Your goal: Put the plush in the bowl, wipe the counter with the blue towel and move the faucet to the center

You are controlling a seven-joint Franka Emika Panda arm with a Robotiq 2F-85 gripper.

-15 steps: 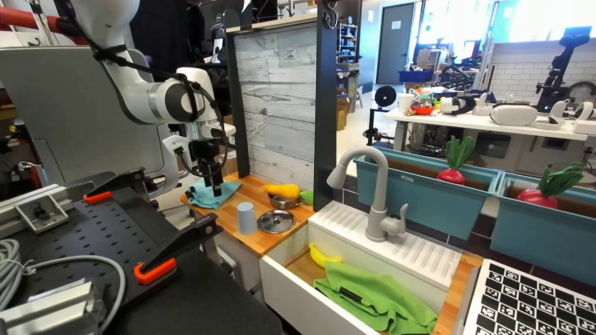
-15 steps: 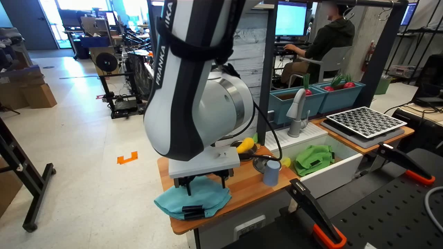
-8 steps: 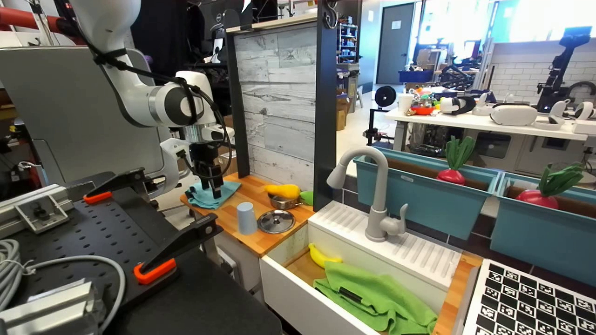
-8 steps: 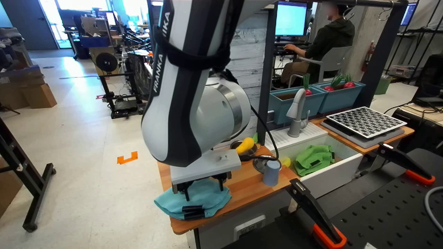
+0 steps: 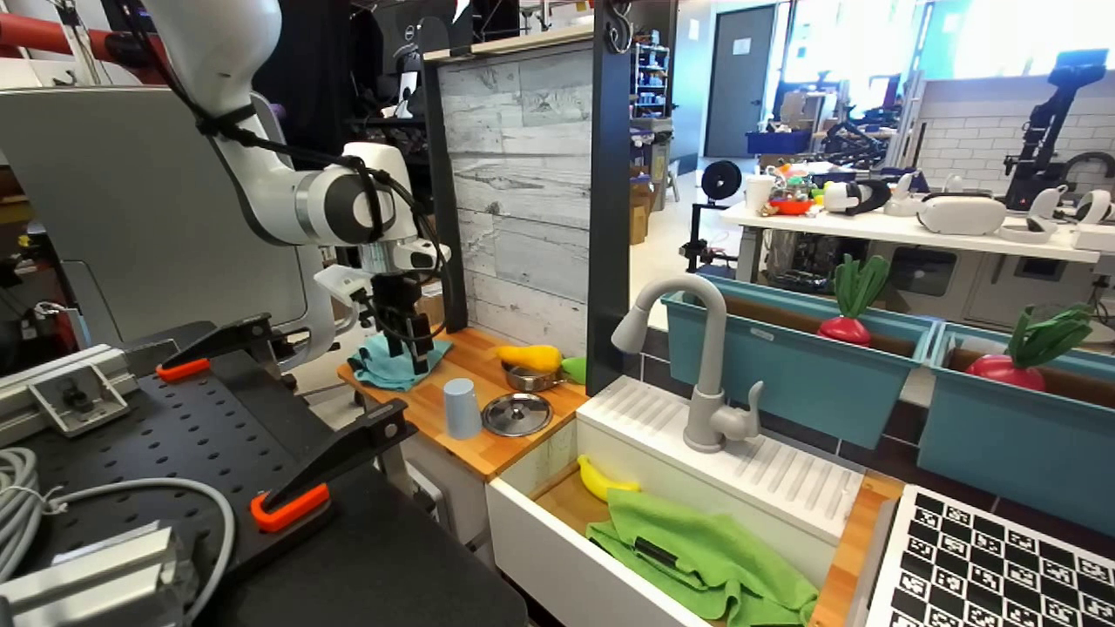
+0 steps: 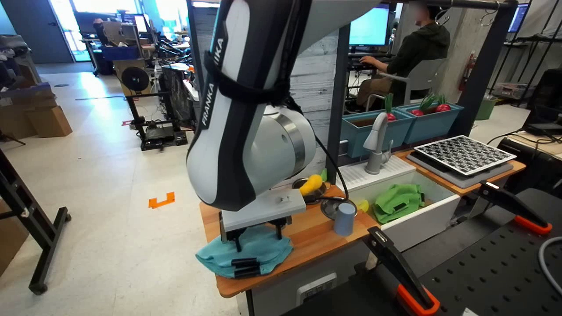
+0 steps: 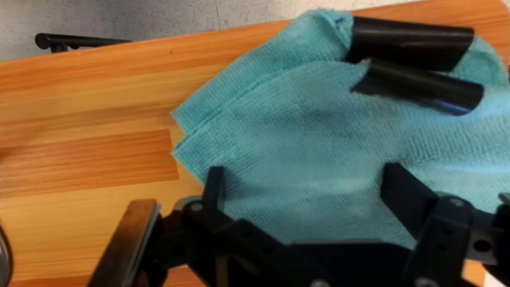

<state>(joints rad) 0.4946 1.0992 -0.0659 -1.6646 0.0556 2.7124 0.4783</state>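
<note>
The blue towel (image 7: pixel 303 119) lies folded on the wooden counter, with black strips on one edge; it shows in both exterior views (image 5: pixel 370 361) (image 6: pixel 215 255). My gripper (image 7: pixel 305 175) points down over it, fingers wide apart, with towel between the fingertips. The tips reach the towel's surface, which is slightly creased there. The gripper also shows in both exterior views (image 5: pixel 408 357) (image 6: pixel 259 243). A yellow plush (image 5: pixel 531 357) (image 6: pixel 311 184) rests in a small metal bowl-like pan (image 5: pixel 533 380). The grey faucet (image 5: pixel 710 348) (image 6: pixel 376 140) stands behind the sink, its spout toward the wooden counter.
A blue cup (image 5: pixel 462 407) (image 6: pixel 344 219) and a metal lid (image 5: pixel 517 414) stand on the counter (image 5: pixel 435 416). The sink (image 5: pixel 557 549) holds a green towel (image 5: pixel 697 544) and a yellow banana (image 5: pixel 603 481). A wood-panel wall (image 5: pixel 523 174) rises behind the counter.
The arm has lowered, bringing the open fingers down to the blue towel, and has shifted slightly sideways. The towel's black-strip edge has moved a little. The plush, pan and faucet have not moved.
</note>
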